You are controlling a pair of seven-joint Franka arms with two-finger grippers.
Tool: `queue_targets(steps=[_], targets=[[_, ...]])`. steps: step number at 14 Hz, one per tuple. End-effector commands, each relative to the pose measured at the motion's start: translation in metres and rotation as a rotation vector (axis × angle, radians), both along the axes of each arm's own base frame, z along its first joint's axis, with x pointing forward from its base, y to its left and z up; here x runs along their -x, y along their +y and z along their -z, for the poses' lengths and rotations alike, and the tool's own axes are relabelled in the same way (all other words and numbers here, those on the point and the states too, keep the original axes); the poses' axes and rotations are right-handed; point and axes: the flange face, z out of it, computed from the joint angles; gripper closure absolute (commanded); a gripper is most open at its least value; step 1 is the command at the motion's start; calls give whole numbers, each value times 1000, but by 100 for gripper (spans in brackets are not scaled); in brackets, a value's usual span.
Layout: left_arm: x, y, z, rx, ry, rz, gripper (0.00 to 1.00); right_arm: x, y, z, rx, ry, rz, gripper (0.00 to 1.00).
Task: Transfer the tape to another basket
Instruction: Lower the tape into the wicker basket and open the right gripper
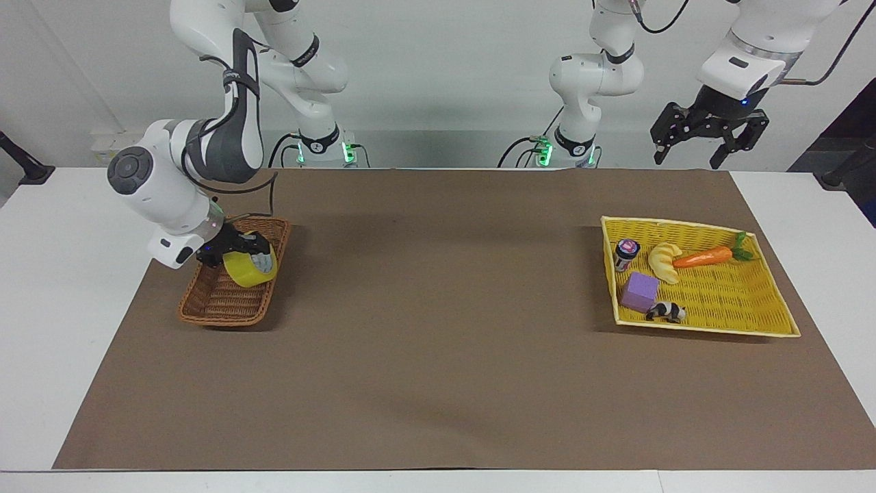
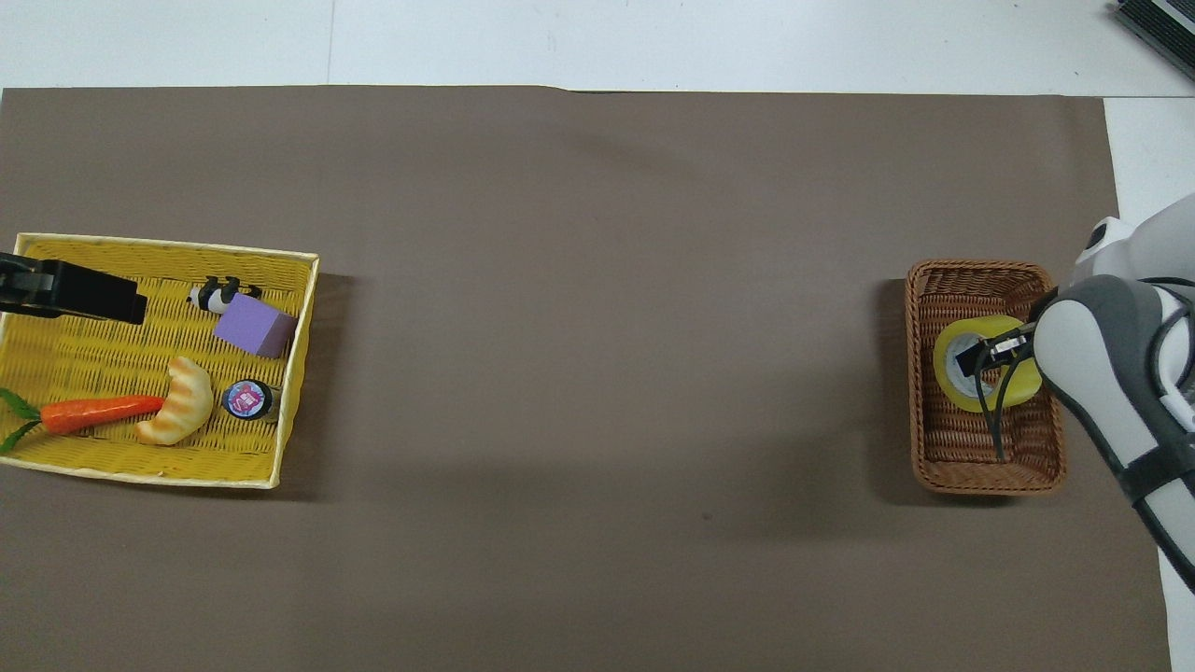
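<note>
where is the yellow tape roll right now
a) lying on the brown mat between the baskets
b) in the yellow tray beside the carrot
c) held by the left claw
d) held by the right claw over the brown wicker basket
d: the right claw grips the tape over the brown wicker basket.

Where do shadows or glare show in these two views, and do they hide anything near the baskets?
Facing view: soft shadows lie beside the brown wicker basket and the yellow tray; the glossy tape stays readable. Overhead view: a broad faint shadow crosses the brown mat; the right arm's white shell covers the basket's edge, not glare.
</note>
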Motion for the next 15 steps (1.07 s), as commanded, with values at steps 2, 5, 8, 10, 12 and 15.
queue_targets(steps=[2, 5, 8, 10, 12, 15], targets=[[5, 4, 1, -19, 6, 1, 0, 23, -11, 12, 27, -18, -20, 11], [5, 4, 1, -19, 6, 1, 0, 25, -6, 12, 27, -5, -19, 0], [5, 4, 1, -19, 6, 1, 0, 25, -7, 13, 25, 0, -22, 0], [5, 4, 1, -19, 6, 1, 0, 26, -7, 12, 23, 15, -21, 0], [5, 4, 1, -19, 6, 1, 0, 28, -4, 11, 18, 36, -37, 0], [5, 4, 1, -19, 6, 1, 0, 26, -7, 10, 53, 27, -71, 0]])
